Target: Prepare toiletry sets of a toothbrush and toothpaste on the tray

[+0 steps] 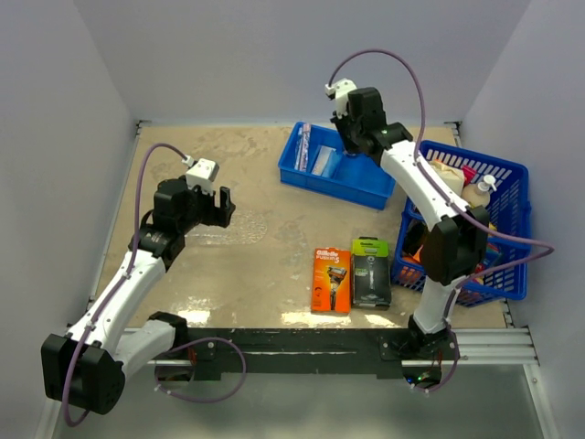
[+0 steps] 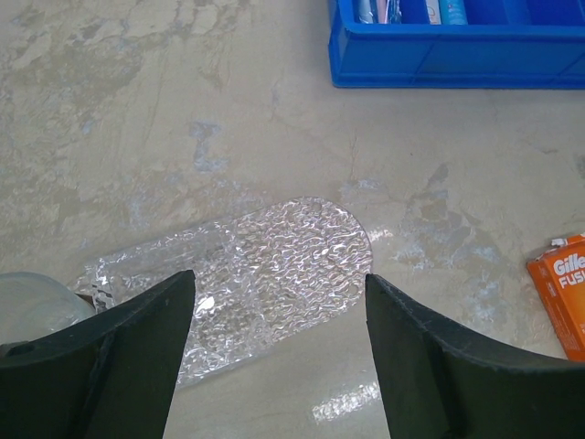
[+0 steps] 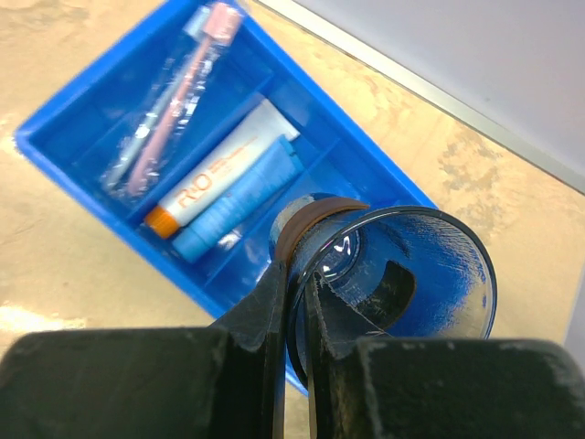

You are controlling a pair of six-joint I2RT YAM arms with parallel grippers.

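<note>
Beige table (image 1: 274, 265), grey walls on three sides. The right wrist view best shows what lies in the bin (image 3: 82, 137): a wrapped toothbrush (image 3: 174, 101) toward 11 o'clock, with toothpaste (image 3: 224, 165) and a blue tube (image 3: 233, 208) side by side in the next compartment. Only the left wrist view makes the tray (image 2: 292, 256) plain, as crinkled clear plastic; from the top it is a faint sheen toward 9 o'clock. The right claw (image 3: 294, 274) is pinched tight on the rim of a clear cup (image 3: 411, 265), over the bin's end compartment. The left claw (image 2: 279, 283) gapes wide, holding nothing, above the tray's near edge. An orange pack (image 1: 331, 279) and a black-green pack (image 1: 371, 272) lie touching toward 5 o'clock, and a lattice basket (image 1: 498, 283) stands at 3 o'clock, behind the right arm
</note>
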